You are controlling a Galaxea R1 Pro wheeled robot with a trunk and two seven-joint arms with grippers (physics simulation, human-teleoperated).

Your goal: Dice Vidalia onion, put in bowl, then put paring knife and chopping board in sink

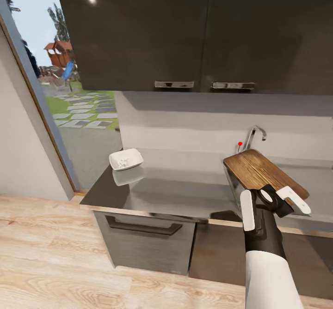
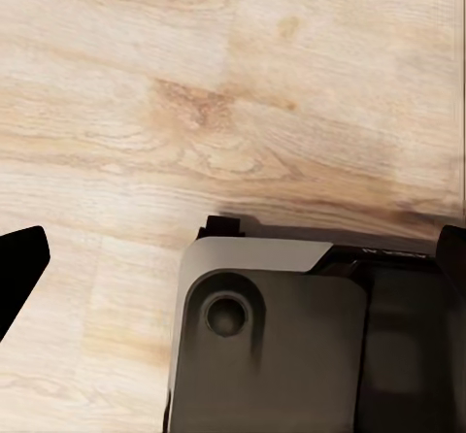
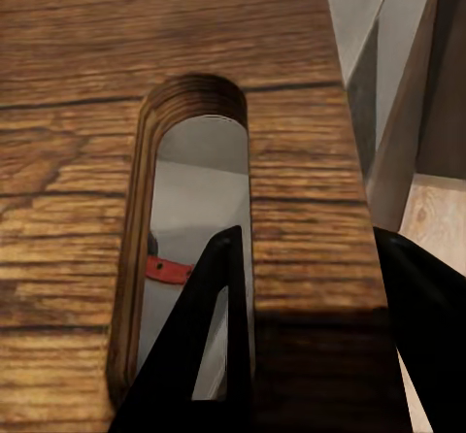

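Carrying the chopping board (image 1: 259, 170) to the sink (image 1: 300, 172) looks like the step in hand: the right gripper (image 1: 270, 202) has its fingers clenched on the board's slotted end, holding it tilted over the basin beside the tap (image 1: 255, 136). Something red (image 3: 167, 271) shows through the slot, probably the paring knife already down there. Next: lower and release. The bowl (image 1: 126, 159) sits well left of the sink on the bench (image 1: 185, 193). The left fingers' state I cannot tell.

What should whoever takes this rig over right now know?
Right tool: shut on the chopping board at its handle slot, holding it tilted above the sink.
Left tool: cannot tell; its wrist camera faces the wooden floor.
Bowl on the countertop, with pale pieces inside.
A red strip shows through the slot below, perhaps the paring knife.
Left: lower the board into the sink.
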